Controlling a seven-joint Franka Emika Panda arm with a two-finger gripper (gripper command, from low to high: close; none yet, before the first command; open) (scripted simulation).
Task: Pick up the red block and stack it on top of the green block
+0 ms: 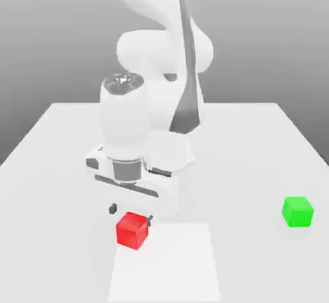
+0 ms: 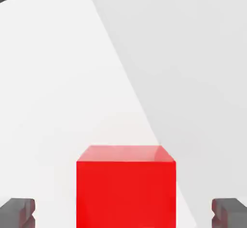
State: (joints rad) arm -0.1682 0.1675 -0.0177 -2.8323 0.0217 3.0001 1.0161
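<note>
The red block rests on the white table, near the front and toward the exterior view's left. My gripper hangs just above it, open, with one dark fingertip on each side of the cube's top. The hand view looks down at the red block between the two grey fingertips, with a gap on both sides and no contact. The green block sits on the table far off toward the exterior view's right.
The white table spreads around both cubes. A brighter rectangular patch lies on its surface under and in front of the red block. The arm's white body rises behind the gripper.
</note>
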